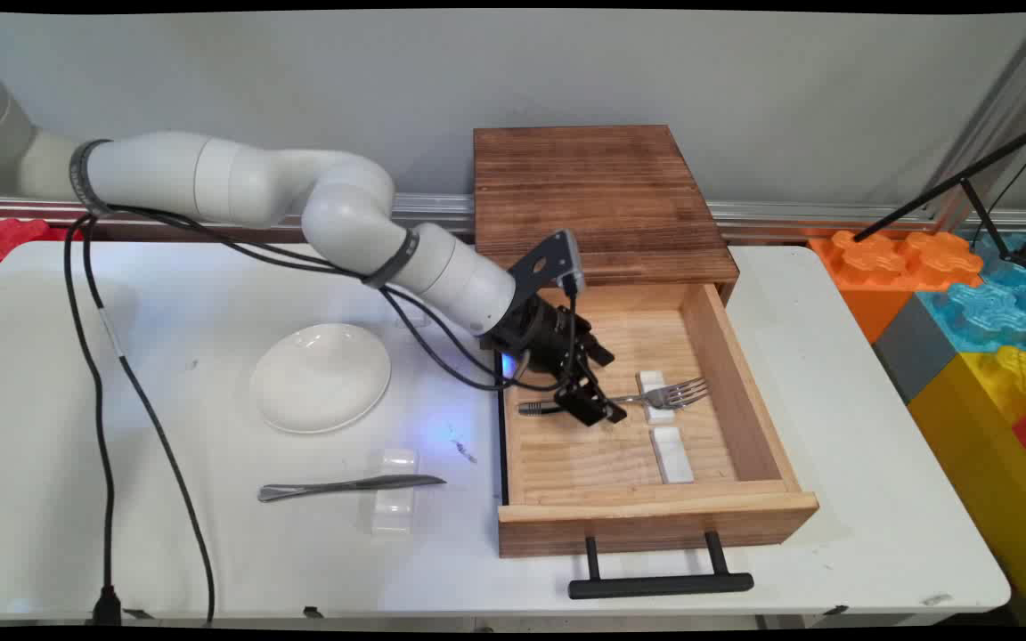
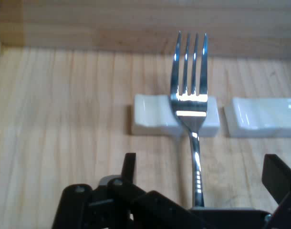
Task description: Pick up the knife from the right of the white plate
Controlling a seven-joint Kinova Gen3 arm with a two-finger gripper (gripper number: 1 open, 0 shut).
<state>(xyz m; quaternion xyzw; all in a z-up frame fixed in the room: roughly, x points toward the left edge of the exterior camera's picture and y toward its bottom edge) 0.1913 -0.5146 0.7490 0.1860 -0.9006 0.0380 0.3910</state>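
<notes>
While the pincer (image 1: 600, 405) hangs spread wide over the fork (image 2: 192, 102), its neck lies across a white rest (image 2: 152, 121) inside the drawer (image 1: 749, 392); no writing visible.

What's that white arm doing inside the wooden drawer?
The arm's black gripper is down in the open wooden drawer, over the handle of a fork. Its fingers stand apart on either side of the handle. The fork's neck lies on a small white rest, with a second rest beside it. A white plate and a knife lie on the table outside.
</notes>
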